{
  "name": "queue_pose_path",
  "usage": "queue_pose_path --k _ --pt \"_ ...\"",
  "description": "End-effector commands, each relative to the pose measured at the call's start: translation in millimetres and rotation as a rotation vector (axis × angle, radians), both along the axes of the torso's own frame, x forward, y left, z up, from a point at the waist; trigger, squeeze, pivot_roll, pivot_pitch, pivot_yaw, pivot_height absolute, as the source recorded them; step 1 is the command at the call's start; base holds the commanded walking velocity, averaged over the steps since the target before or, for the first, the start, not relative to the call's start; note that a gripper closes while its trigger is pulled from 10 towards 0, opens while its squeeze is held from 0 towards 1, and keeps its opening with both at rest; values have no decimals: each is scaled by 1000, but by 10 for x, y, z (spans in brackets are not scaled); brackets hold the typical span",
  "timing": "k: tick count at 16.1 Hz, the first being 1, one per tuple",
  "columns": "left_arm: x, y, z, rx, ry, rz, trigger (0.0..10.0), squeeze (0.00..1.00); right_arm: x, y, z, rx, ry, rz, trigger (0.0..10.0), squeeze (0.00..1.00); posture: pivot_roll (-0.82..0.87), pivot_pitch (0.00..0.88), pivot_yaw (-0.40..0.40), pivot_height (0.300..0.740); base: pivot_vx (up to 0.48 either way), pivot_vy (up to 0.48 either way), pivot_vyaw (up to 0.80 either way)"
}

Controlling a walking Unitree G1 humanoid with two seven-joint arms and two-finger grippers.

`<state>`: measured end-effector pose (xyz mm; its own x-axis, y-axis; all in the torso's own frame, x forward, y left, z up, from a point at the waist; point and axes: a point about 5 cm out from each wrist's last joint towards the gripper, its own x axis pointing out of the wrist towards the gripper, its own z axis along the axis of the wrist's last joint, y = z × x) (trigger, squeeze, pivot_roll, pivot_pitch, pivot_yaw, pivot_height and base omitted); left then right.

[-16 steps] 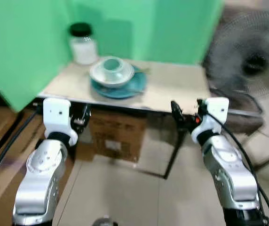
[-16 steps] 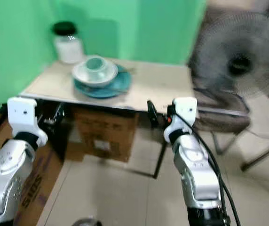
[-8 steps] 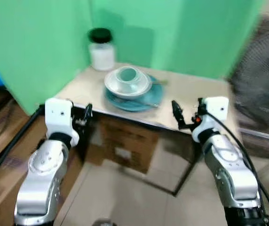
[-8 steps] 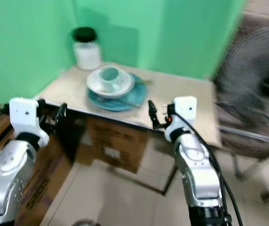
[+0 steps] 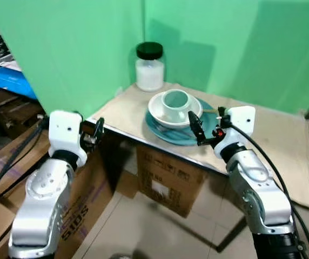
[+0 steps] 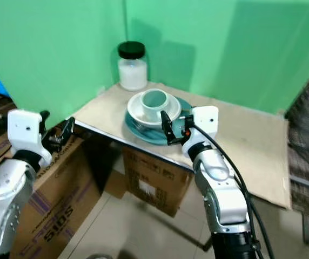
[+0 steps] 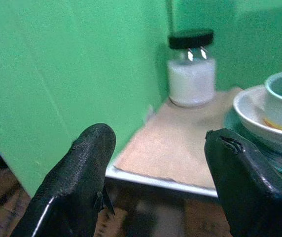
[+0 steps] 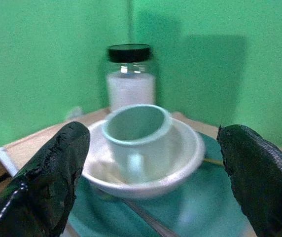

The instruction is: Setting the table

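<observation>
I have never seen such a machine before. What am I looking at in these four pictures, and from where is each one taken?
This is a humanoid robot with two silver arms, standing before a small table. Two pictures come from cameras in its head, looking down. The other two come from a camera on each wrist, looking along that arm's black jaws.

On the table, a pale cup sits in a white bowl, which rests on a teal plate. A jar with a black lid stands behind them.

The right gripper is open, near the plate's edge. The left gripper is open too, by the table's corner. Neither holds anything.
</observation>
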<state>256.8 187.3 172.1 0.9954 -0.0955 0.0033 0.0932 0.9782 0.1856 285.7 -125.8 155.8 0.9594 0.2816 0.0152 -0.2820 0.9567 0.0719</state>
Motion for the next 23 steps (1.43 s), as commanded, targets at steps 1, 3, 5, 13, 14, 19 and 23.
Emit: queue_pose_path --k 1,3,5,13,14,19,23 --pt "-3 35 23 27 6 8 10000 0 11 87 53 20 -15 49 10000 0 220 0 -2 740 319 0 0" --pt "-24 11 29 43 13 -20 10000 0 12 100 51 -1 -23 75 10000 0 226 0 0 740 322 0 0" --pt "-15 -36 20 56 35 -90 10000 0 37 105 65 -15 -31 72 10000 0 212 0 18 740 321 0 0" --pt "61 -245 -64 108 112 -334 10000 0 208 47 253 -166 -47 146 10000 0 183 0 29 740 312 0 0" --pt "64 -255 -68 119 116 -347 10000 0 226 58 275 -213 -45 192 10000 0 183 0 26 740 0 0 0" --pt "20 -273 -116 181 204 -517 10000 0 356 172 396 -554 15 514 10000 0 176 0 27 740 0 0 0" --pt "-39 -289 -144 203 265 -619 10000 0 423 177 441 -672 133 580 10000 0 180 0 10 740 0 0 0"
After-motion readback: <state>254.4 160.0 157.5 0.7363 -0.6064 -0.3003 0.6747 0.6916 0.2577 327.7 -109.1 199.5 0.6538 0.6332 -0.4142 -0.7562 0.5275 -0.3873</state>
